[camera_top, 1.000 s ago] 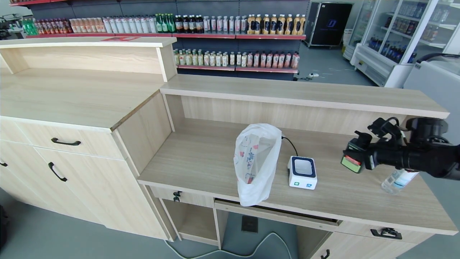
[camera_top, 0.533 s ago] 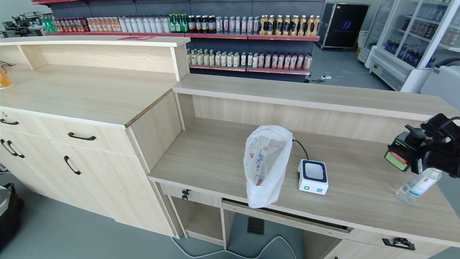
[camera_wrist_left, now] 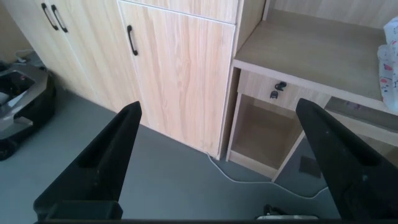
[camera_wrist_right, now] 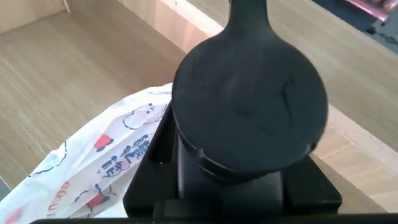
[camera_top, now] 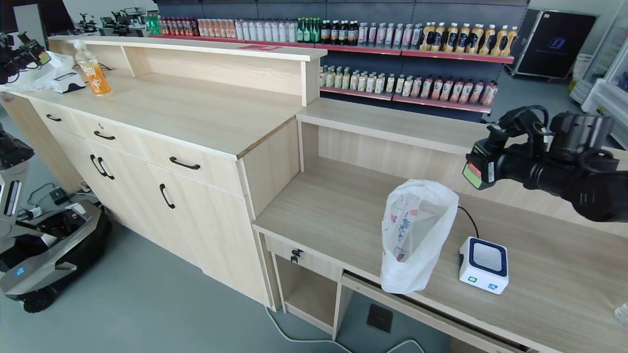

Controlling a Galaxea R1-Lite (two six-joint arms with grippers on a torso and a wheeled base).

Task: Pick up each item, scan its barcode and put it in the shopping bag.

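The left tool (camera_wrist_left: pixel 217 104) hangs high before the cupboard doors (camera_wrist_left: pixel 180 74), fingers spread wide and empty, too far off to steady anything. The limp shopping bag (camera_top: pixel 417 235) stands at the tabletop's (camera_top: pixel 333 211) near edge, just beside the scanner (camera_top: pixel 483 264), so a nudge could tip it to the floor (camera_top: pixel 147 294). Above it hangs the right tool (camera_top: pixel 473 169), open or closed I cannot tell, and a low pass could snag the bag's rim.

The shopping bag (camera_top: pixel 417 235) stands on the counter (camera_top: pixel 338 211), just left of the scanner (camera_top: pixel 483 264).
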